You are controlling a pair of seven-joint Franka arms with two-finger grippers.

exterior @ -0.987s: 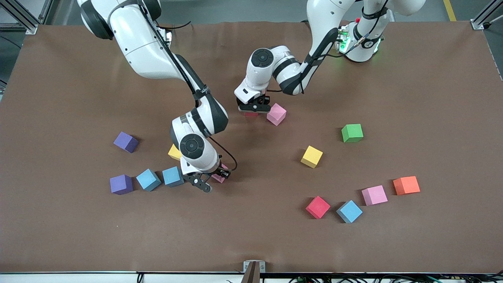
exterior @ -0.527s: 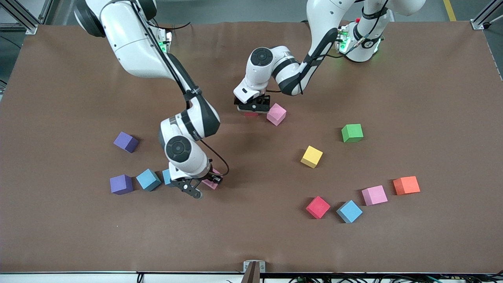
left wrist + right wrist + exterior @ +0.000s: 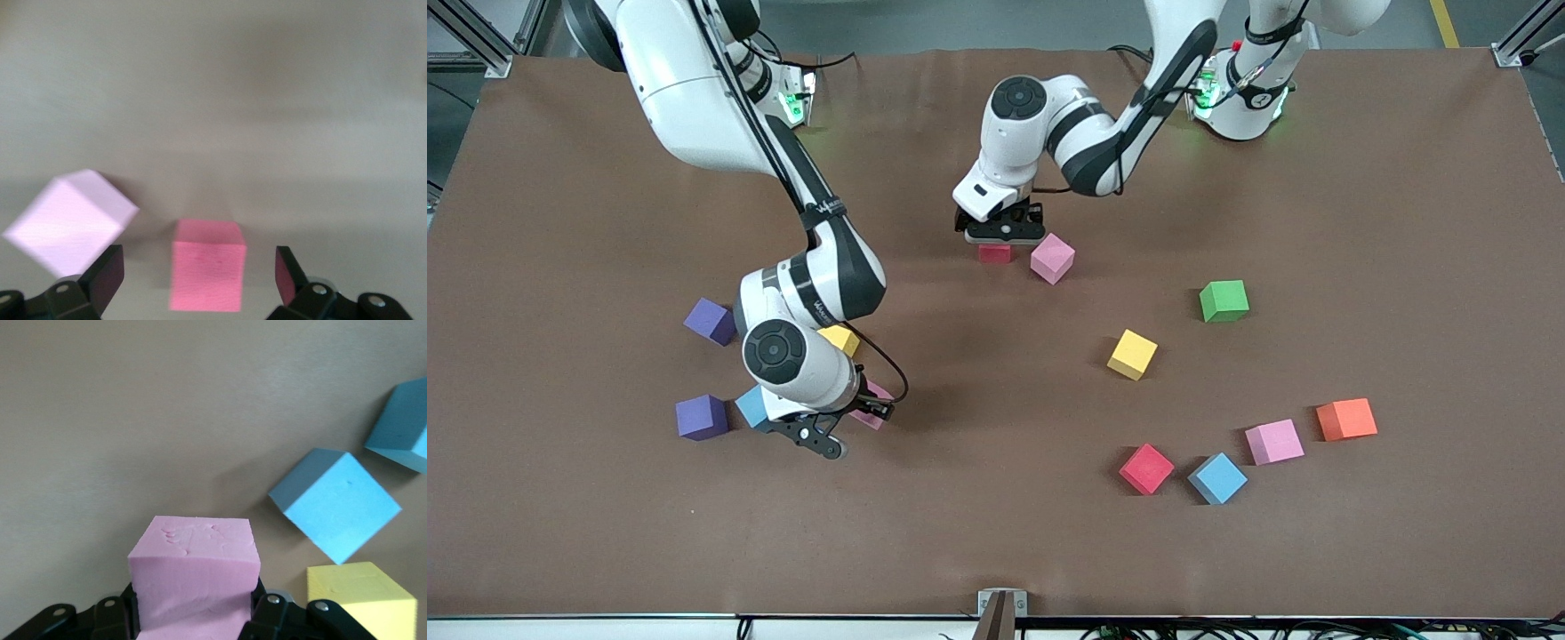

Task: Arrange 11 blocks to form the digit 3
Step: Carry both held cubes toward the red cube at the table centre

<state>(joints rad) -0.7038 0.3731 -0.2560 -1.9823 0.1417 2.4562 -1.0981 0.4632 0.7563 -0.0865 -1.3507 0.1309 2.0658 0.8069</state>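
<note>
Right gripper (image 3: pixel 193 620): jaws closed on a pink block (image 3: pixel 195 573), which fills the gap between them; in the front view this gripper (image 3: pixel 845 425) hangs low over the tabletop (image 3: pixel 996 533) toward the right arm's end, amid a loose cluster of a yellow block (image 3: pixel 841 338), a light blue block (image 3: pixel 751 405) and two purple blocks (image 3: pixel 710 320) (image 3: pixel 701 416). Left gripper (image 3: pixel 200 280): jaws spread wide and empty, raised well above a red block (image 3: pixel 207 265) that sits flat on the tabletop, with a second pink block (image 3: pixel 70 221) just beside it; in the front view the left gripper (image 3: pixel 1003 229) hovers well above that pair, red (image 3: pixel 994 253) and pink (image 3: pixel 1052 258), near mid-table. These two read as a possible start of the digit 3, though no bar is complete. Scattered toward the left arm's end: green block (image 3: pixel 1224 300), yellow block (image 3: pixel 1133 354), red block (image 3: pixel 1146 468), light blue block (image 3: pixel 1217 477), pink block (image 3: pixel 1274 441), and an orange cube (image 3: pixel 1346 419). Judgement: to place the carried pink block well, the right arm should clear the cluster, square the block to the seated pair, lower it flush against a neighbour's face, and release only once it rests flat, so adjacent blocks are not nudged askew.
</note>
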